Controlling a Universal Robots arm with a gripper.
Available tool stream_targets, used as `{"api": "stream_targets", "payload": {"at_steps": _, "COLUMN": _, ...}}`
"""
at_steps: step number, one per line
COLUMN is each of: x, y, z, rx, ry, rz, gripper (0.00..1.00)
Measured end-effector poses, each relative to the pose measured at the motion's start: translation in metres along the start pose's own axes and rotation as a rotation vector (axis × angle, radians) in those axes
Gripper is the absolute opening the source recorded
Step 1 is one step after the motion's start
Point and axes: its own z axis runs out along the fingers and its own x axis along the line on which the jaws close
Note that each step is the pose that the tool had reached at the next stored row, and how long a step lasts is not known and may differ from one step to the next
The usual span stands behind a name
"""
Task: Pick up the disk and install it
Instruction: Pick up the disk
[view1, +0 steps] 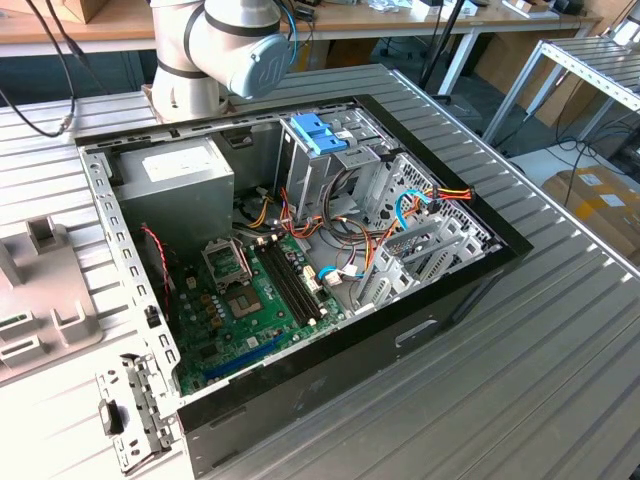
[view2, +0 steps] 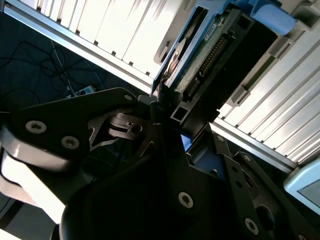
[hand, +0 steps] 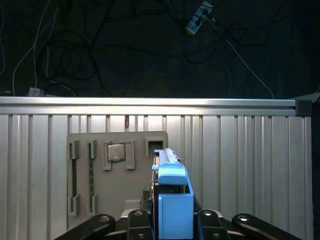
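Disk (hand: 172, 200): held on edge in the jaws over the ribbed tabletop (hand: 240, 160), near a grey tray (hand: 112, 182) — not in the case (view1: 440, 300).
Jaws: closed narrow on the disk, which is clamped from both sides as far as can be judged in both wrist views.
Underside: a circuit board (view2: 192, 67) and a connector (view2: 212, 55) are left exposed in the second wrist view.
Handling: judged stiff and dense, heavy for its size; the smooth metal is likely to slip under a light grip, and knocks are poorly tolerated.
Hold: best taken on the metal body — away from the board, the connector and the blue bracket (hand: 172, 176), which is judged to flex.
Case: laid open on the tabletop; a motherboard (view1: 250, 300), a power supply (view1: 185, 175), a cage (view1: 320, 140) with blue tabs and loose cables (view1: 400, 215) are contained.
Tray: a chip (hand: 116, 152) and a memory stick (hand: 91, 175) are seated in its recesses.
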Motion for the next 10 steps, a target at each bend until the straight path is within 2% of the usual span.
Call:
{"api": "stream_targets", "payload": {"at_steps": 6, "x": -0.0003, "y": 0.0003, "z": -0.0057, "rx": 0.0001, "ry": -0.0012, "rz": 0.000, "gripper": 0.36}}
{"api": "stream_targets", "payload": {"at_steps": 10, "x": -0.0005, "y": 0.0005, "z": -0.0109, "rx": 0.0001, "ry": -0.0048, "rz": 0.000, "gripper": 0.36}}
